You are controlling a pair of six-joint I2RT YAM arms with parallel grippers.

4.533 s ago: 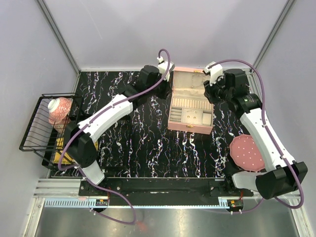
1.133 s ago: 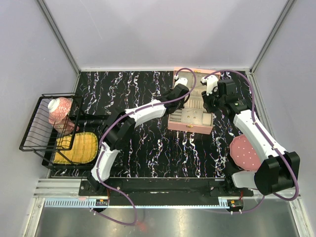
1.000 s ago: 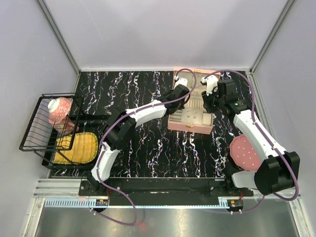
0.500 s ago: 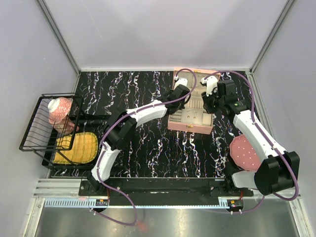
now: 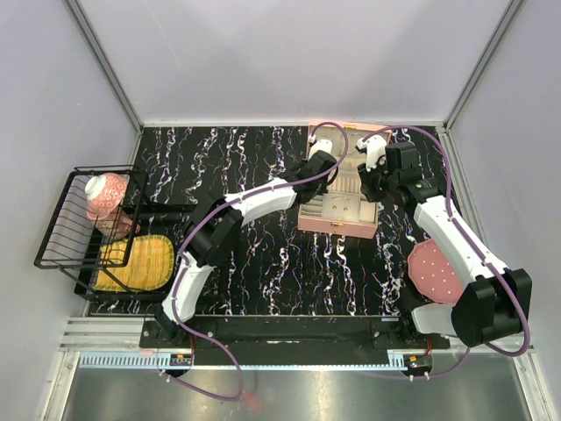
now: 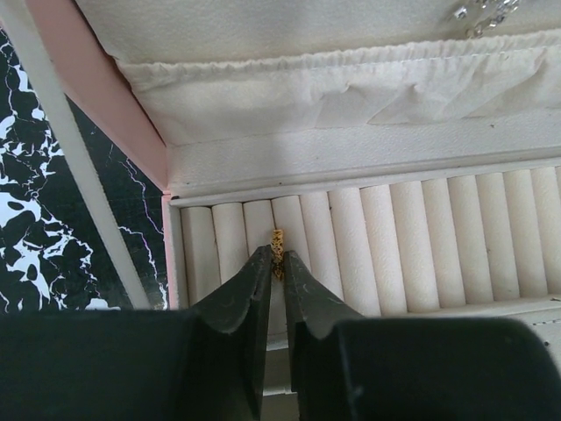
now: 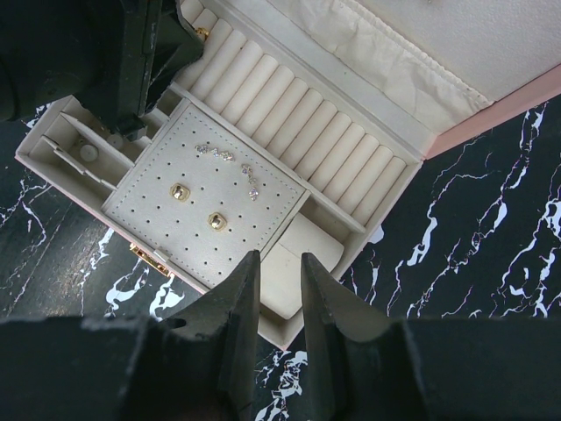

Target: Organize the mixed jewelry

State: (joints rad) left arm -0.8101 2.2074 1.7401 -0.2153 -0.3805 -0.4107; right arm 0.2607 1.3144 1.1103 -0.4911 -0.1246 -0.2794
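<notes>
Pink square compartmented jewelry box [image 5: 338,224] lies open at the back, a little right of the middle, of the black white-veined tabletop [image 5: 263,263].

Top view: a few seconds back the left arm sat off the box's left flank. It now reaches across, with the left gripper [image 5: 326,171] over the box interior. The right gripper [image 5: 366,180] hovers at the box's right side, unmoved over the last second. Count: one box, one round pink dotted disc [image 5: 436,267], one black wire basket [image 5: 66,224] at far left.

Left wrist: one small gold-orange ring [image 6: 278,248] stands edgewise in a slot between the cream padded rolls [image 6: 421,237], near the row's left end. The jaws show only a slim gap, tips flanking the ring — I cannot tell whether they pinch it or have let go. The ring looks seated, so this piece is likely sorted.

Right wrist: this gripper's jaws stand apart with nothing between them, above the box's near side. On the perforated cream pad [image 7: 158,210] sit two gold studs [image 7: 180,190] and two short pale pieces of clear stones [image 7: 228,162] — several stones each.
</notes>
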